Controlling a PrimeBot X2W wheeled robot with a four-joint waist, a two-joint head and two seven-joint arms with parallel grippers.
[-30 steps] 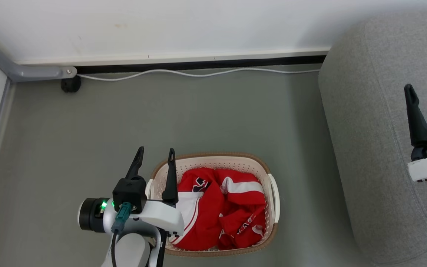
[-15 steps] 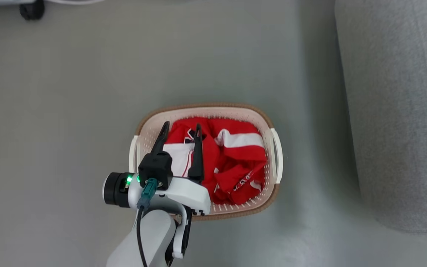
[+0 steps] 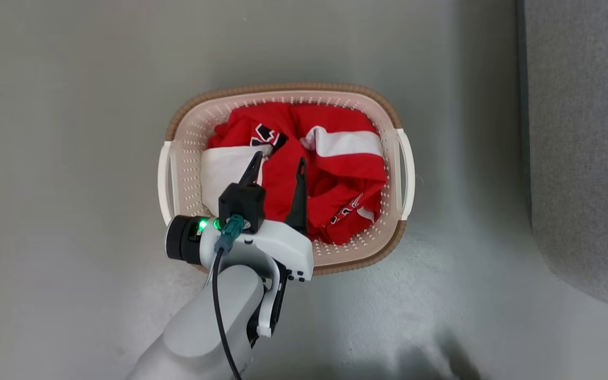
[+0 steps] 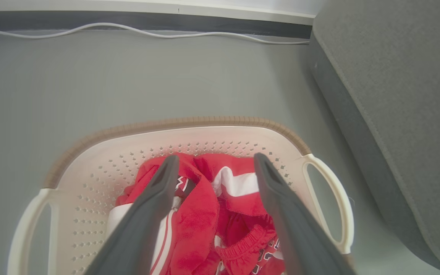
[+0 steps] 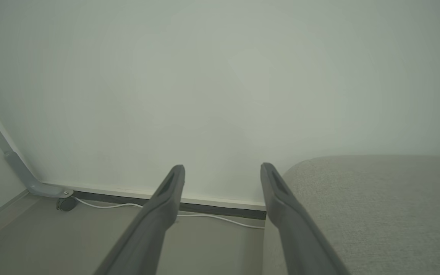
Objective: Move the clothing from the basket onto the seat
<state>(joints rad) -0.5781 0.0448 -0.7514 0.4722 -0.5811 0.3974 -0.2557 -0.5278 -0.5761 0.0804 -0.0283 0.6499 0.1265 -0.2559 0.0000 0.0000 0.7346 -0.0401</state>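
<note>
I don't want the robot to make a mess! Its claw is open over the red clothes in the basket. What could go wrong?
1. The clothing lies bunched in a heap, so the open left gripper may pinch only a thin fold, which could slip out.
2. One piece may drag another up and drop it on the floor, since the seat stands apart from the basket.

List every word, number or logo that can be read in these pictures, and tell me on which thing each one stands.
No text can be read.
Black-and-white print on the red clothing, near the far wall of the basket: folded over, not readable.
Black-and-white lettering on a crumpled fold at the clothing's near right: too small and bent to read.
Basket, sofa, floor: no writing seen.
</note>
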